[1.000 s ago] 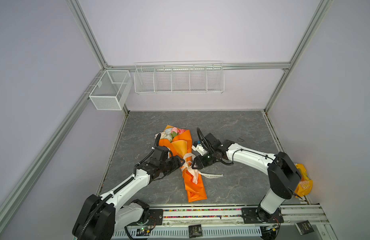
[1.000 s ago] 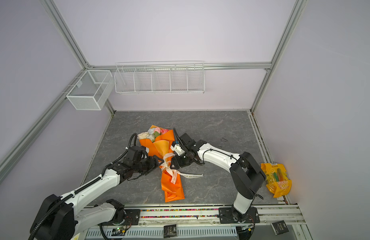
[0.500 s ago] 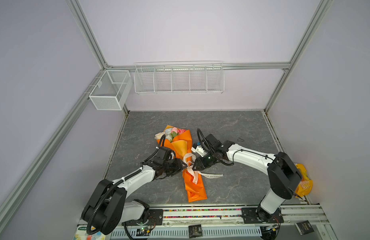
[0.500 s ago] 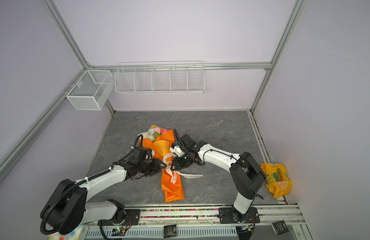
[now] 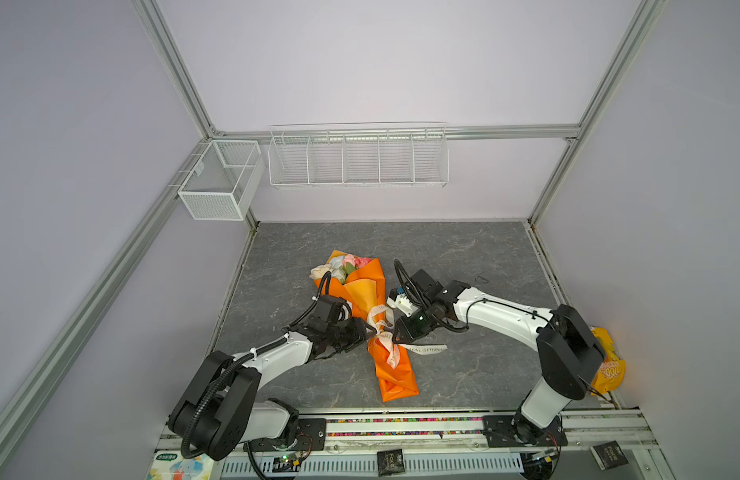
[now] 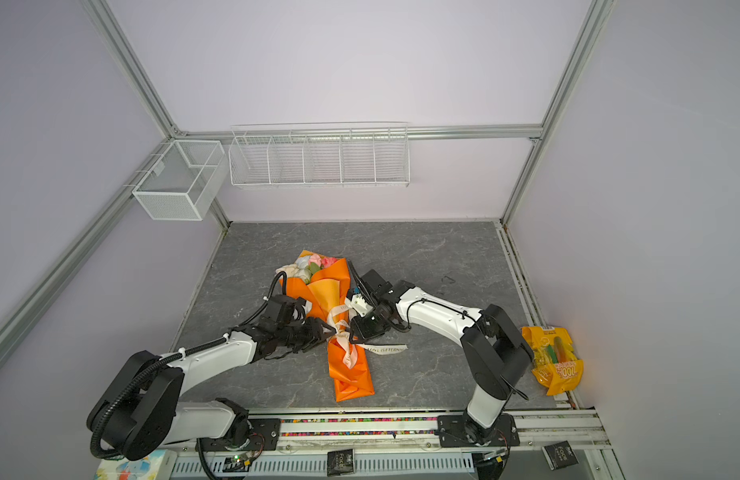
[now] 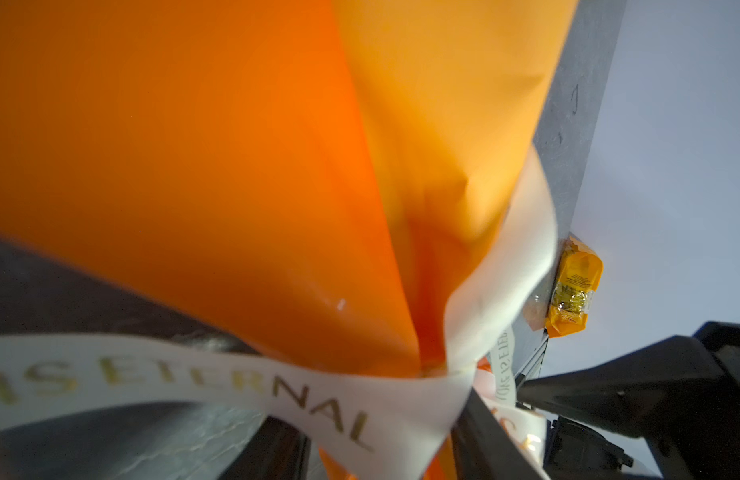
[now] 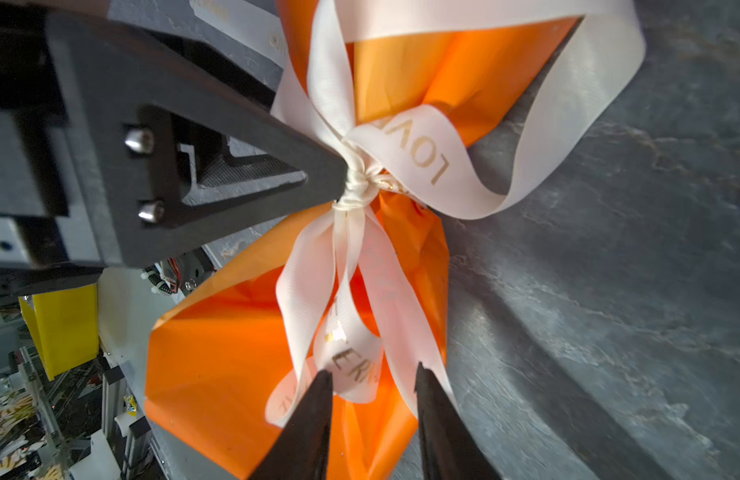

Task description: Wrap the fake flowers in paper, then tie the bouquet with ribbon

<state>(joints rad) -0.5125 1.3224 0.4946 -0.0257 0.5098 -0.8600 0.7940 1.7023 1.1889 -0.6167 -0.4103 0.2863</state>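
Where one knot cinches one orange wrapper, one bouquet lies flat.

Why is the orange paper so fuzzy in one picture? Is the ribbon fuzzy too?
In the left wrist view the paper fills the frame, probably too close to focus, and the ribbon letters sharpen only near NAL; in the right wrist view the knot is crisp.

A: Can you see the stems of the pink, cream and white fake-flower bouquet?
B: No; the orange paper wrap hides them from you. Your left wrist view blurs, and its edge cuts off the cream lettered ribbon.
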